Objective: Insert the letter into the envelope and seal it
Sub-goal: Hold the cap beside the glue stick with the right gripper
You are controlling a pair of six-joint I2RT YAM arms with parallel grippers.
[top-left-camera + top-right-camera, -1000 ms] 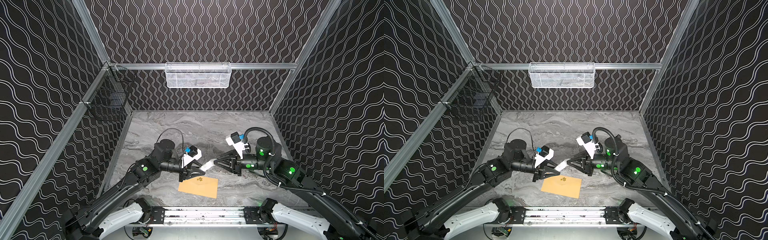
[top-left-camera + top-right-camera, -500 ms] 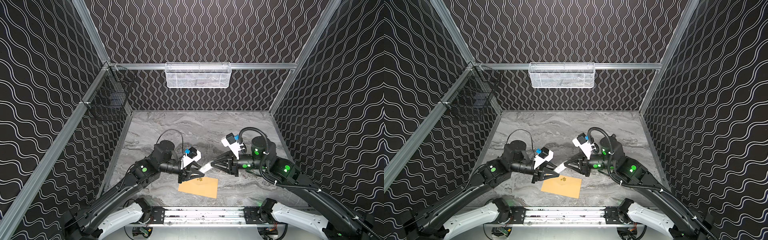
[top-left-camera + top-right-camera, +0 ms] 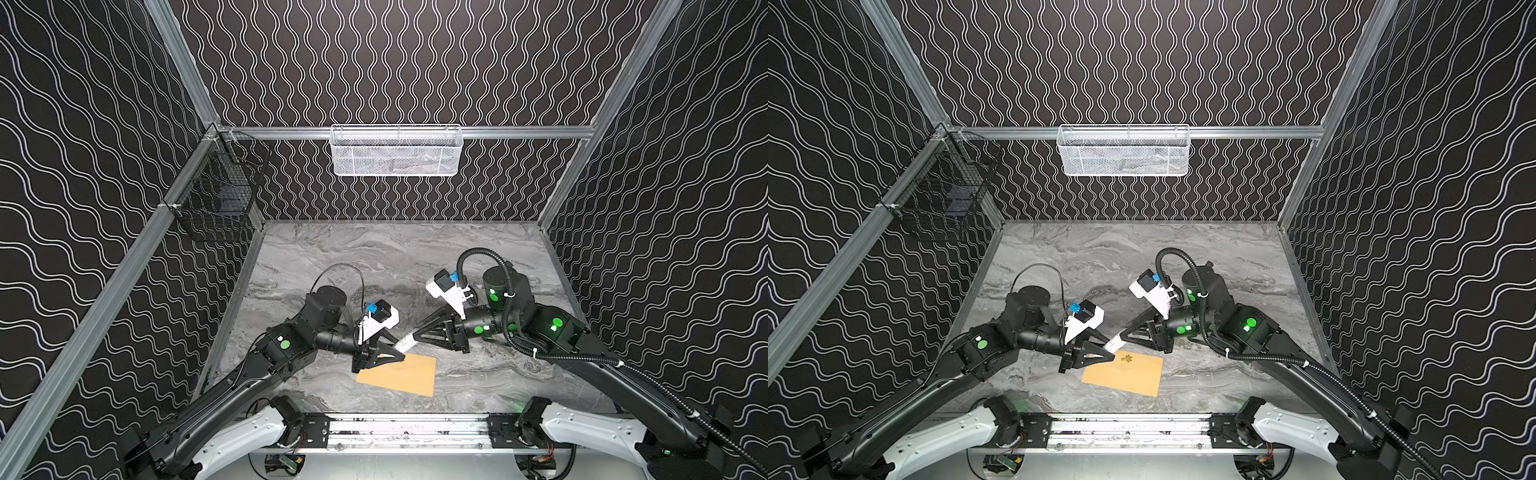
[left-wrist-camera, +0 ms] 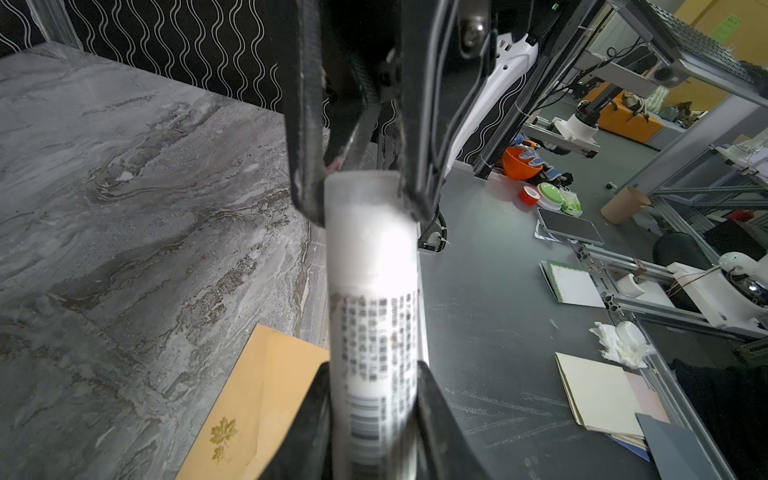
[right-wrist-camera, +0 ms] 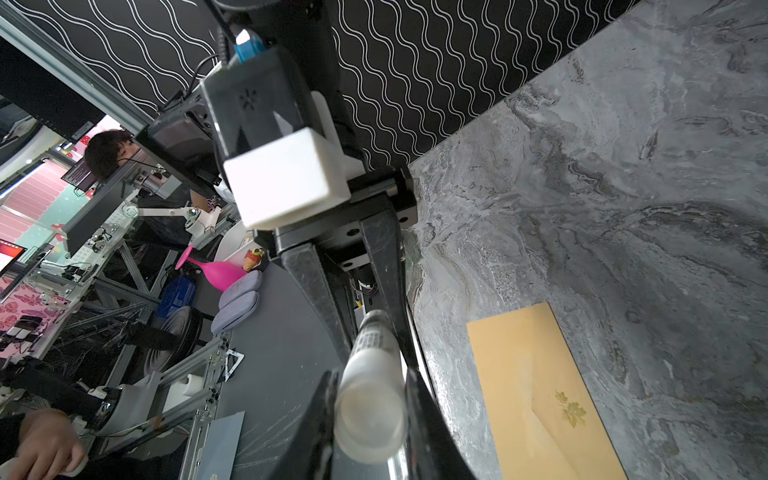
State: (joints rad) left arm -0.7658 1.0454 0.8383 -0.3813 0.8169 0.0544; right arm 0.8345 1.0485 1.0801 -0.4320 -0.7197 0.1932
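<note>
gripping one white glue stick (image 4: 374,266) from both ends: left gripper (image 3: 399,356) clamped on body, right gripper (image 3: 411,337) on cap, probably to uncap it. envelope (image 3: 411,376) lies flat just under, near front; letter unseen.

Tan envelope (image 3: 407,376), gold leaf mark (image 3: 1128,358); grey marbled tabletop (image 3: 374,257); black walls (image 3: 395,62), white wavy lines; white tube (image 4: 372,270).

We see a white mesh basket (image 3: 395,150) hung on the back rail and a black wire basket (image 3: 216,195) on the left wall rail. Grey marble tabletop (image 3: 374,257), black wavy-line walls (image 3: 395,62). White tube (image 4: 374,291) with printed label and barcode sits above the tabletop. Outside the cell we spot an orange bowl (image 4: 517,163) and a pink goblet (image 5: 216,272).
</note>
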